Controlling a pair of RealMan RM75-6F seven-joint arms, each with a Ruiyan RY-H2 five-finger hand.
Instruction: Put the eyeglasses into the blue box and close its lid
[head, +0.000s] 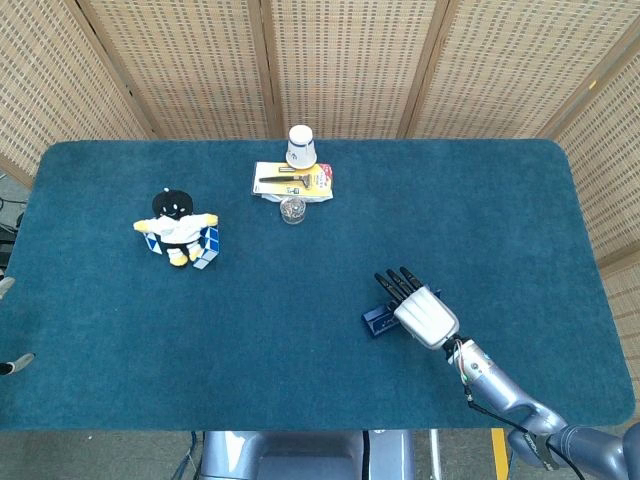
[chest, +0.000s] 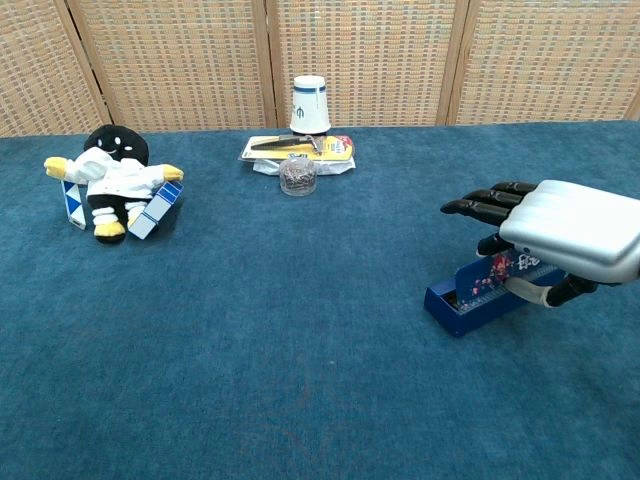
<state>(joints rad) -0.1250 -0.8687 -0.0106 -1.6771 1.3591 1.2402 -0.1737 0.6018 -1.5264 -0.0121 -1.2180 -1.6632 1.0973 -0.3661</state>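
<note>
The blue box (chest: 478, 300) serves as the reference point; it lies on the blue table covering (head: 480, 200) with its lid raised partway on the far long side. The right hand (chest: 545, 232) sits over and behind the box, fingers stretched forward above the lid; the lid is held between the thumb and index finger. Only the fingertips of the left hand are in view. The eyeglasses cannot be made out; if they lie inside the box, its wall hides them.

The box looks like light, stiff card or thin plastic with a printed lid, likely to slide on the cloth when pushed from one side. A press downward on the lid's top face, near its free edge, would probably serve better than any sideways push.

Far from the box, toward the back edge, stand a white paper cup (head: 301, 146), a yellow packet (head: 293, 181) and a small clear jar (head: 292, 210). Well to the box's left, a plush doll (head: 176, 225) rests against a blue-and-white twist puzzle (head: 208, 246). Around the box the cloth is bare, and the near table edge lies some way off.
</note>
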